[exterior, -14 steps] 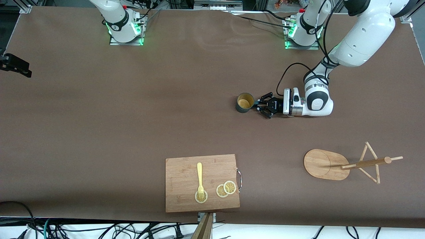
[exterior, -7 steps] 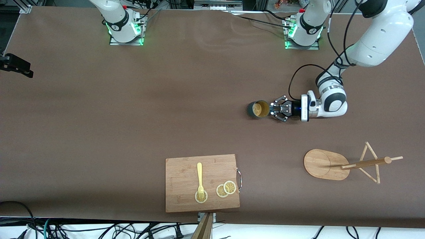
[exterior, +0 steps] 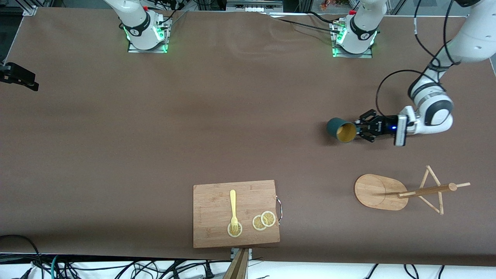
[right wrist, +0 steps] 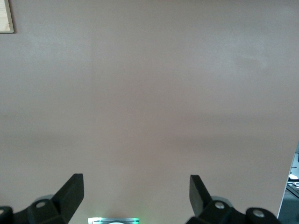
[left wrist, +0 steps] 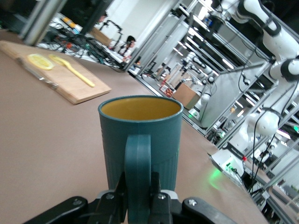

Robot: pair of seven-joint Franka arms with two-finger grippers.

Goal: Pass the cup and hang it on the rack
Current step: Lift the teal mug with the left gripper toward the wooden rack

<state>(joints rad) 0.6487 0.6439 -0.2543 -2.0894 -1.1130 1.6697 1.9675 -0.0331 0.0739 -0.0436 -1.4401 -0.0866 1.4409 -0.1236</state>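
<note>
Brown table (exterior: 155, 128) lies under your left gripper (exterior: 358, 130), which is clamped on the cup (exterior: 341, 130) by its handle, holding it tipped above the surface, well apart from the rack (exterior: 399, 192). Your right gripper (right wrist: 135, 193) waits over bare table, its fingers spread wide, and the rack stands toward the left arm's end.

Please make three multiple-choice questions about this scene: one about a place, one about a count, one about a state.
1. Where does the fork lie?
A. on the cutting board
B. on the rack
C. in the cup

2. How many lemon slices are on the cutting board?
A. one
B. three
C. five

3. What does the left pincer do?
A. stands open over the rack
B. is shut on the cup
C. holds the fork

Answers: 1 A, the fork rests on the board; 2 B, one under the fork, two overlapping beside; 3 B, its fingers clamp the handle.
</note>
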